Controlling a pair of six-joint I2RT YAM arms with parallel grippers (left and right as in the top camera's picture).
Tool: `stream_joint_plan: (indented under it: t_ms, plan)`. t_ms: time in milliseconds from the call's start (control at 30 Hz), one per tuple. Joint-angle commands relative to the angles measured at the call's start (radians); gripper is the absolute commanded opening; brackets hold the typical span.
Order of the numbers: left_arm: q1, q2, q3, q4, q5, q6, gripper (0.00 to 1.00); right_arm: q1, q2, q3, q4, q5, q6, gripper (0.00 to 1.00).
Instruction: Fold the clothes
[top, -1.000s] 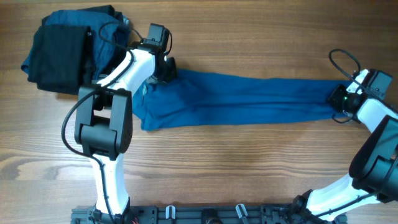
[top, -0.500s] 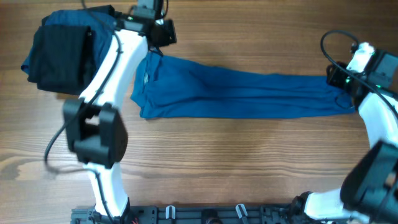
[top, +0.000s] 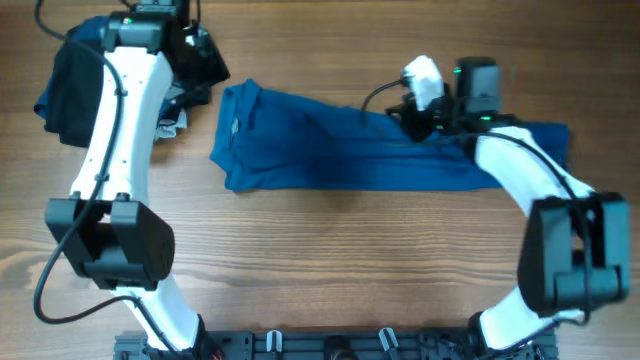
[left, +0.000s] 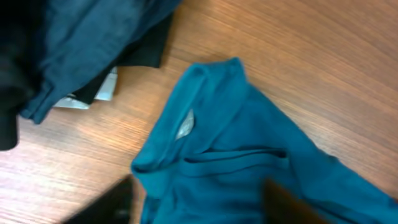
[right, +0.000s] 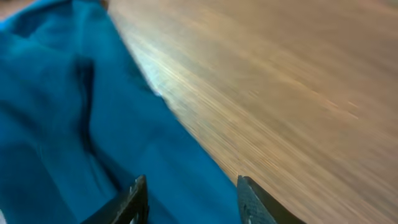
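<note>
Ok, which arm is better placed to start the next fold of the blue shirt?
Probably the right: the right gripper hangs open over the blue shirt, at its edge. The left gripper, also open, is by the dark pile, off the collar end.

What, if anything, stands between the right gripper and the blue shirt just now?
Nothing visible does. The right gripper hangs open over the blue shirt, with only fabric showing between its fingers. The dark clothes pile lies apart, beyond the shirt's collar end.

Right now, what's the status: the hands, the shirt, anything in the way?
Left gripper open, empty, beside collar end. Right gripper open over blue shirt, laid out long. Dark clothes pile beside it, not touching.
</note>
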Motion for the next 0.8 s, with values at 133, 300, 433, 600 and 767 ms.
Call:
stream_joint_plan:
  t_ms: [133, 300, 433, 600, 767]
  plan:
    - [0.012, 0.001, -0.005, -0.005, 0.020, -0.013, 1.00, 0.167, 0.056, 0.003, 0.041, 0.001, -0.033, 0.57]
    - [0.012, 0.001, -0.005, -0.005, 0.020, -0.013, 1.00, 0.228, 0.077, 0.003, 0.045, 0.058, -0.101, 0.57]
    - [0.012, 0.001, -0.005, -0.005, 0.020, -0.013, 1.00, 0.229, 0.131, 0.003, 0.084, 0.069, -0.108, 0.57]
    - [0.012, 0.001, -0.005, -0.005, 0.020, -0.013, 1.00, 0.229, 0.183, 0.003, 0.112, 0.069, -0.107, 0.52]
    - [0.012, 0.001, -0.005, -0.005, 0.020, -0.013, 1.00, 0.229, 0.180, 0.003, 0.092, 0.043, -0.078, 0.45]
